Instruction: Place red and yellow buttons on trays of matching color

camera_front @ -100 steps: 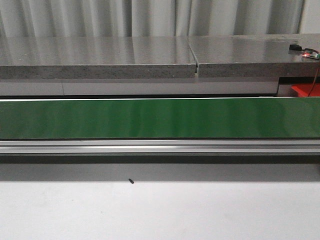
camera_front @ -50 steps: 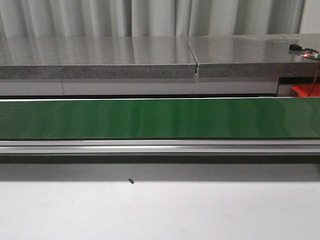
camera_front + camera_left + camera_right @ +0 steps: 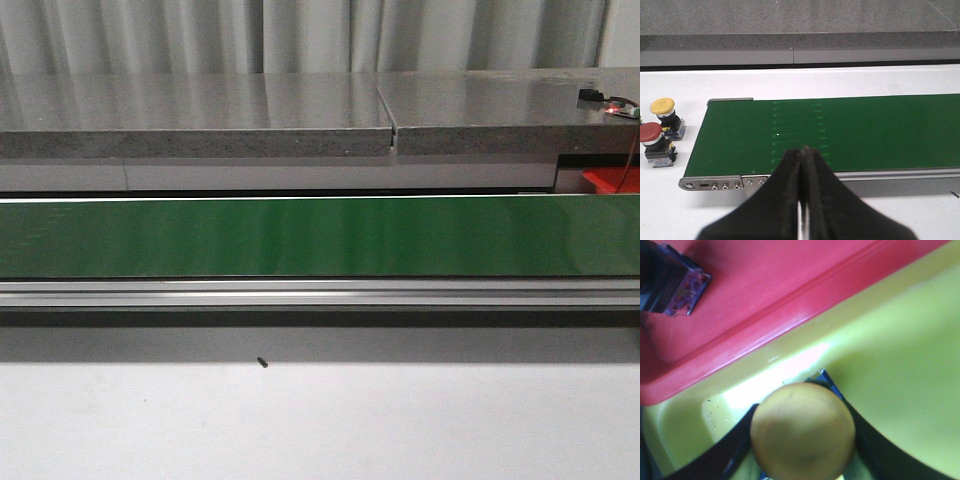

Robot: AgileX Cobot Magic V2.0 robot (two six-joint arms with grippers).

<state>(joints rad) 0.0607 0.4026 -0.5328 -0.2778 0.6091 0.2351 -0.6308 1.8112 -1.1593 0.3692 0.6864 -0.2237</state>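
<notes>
Right jaws around yellow button, over yellow tray

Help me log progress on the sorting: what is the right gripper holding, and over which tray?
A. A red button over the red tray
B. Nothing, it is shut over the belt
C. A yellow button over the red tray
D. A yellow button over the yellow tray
D: in the right wrist view the right gripper has its fingers either side of a yellow button, with the yellow tray beneath it.
</notes>
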